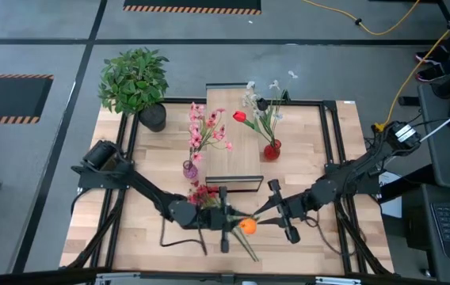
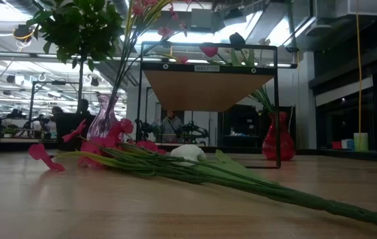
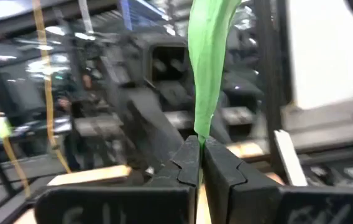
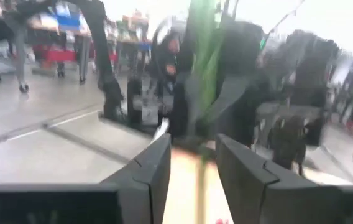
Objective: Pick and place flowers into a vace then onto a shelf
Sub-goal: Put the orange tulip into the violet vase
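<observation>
Orange flower [image 1: 246,226] stem is clamped between the closed fingers of left gripper [image 3: 200,163]. Right gripper [image 4: 192,163] is held partly open around the stem, front of shelf [image 1: 231,138].

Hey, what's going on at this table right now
Two robot arms are handing over an artificial flower near the table's front edge. The left gripper is shut on the green stem of the orange flower, while the right gripper is open around it. Two vases of flowers already stand by the shelf.
</observation>
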Available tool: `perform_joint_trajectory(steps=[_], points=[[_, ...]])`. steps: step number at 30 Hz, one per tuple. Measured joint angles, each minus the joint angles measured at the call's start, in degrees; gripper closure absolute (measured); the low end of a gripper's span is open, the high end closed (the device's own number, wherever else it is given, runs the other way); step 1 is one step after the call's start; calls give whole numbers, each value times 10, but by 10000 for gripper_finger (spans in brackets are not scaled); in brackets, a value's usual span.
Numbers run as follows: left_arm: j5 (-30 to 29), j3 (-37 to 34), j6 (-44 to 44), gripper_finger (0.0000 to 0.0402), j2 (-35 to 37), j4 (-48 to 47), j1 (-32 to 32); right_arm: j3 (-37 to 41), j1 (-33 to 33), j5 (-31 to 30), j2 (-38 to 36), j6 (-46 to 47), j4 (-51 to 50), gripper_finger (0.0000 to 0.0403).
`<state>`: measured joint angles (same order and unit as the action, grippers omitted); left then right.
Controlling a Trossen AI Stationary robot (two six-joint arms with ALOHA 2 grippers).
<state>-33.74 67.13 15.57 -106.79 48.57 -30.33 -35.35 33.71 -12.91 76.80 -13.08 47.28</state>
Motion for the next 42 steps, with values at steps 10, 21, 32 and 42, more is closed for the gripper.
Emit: perform_joint_trajectory(steps=[10,21,32,42], points=[[-125,-17,-29,398,83,-156,-50,-1,0,3,-68,-3,-70,264],[-264,-156,-73,398,163,-83,-101,0,0,3,-58,8,-102,392],[-381,-244,-86,398,255,-63,-147,23,0,-43,-25,36,-76,400],[-521,-246,-13,398,305,-67,-184,156,0,-55,-25,68,144,401]])
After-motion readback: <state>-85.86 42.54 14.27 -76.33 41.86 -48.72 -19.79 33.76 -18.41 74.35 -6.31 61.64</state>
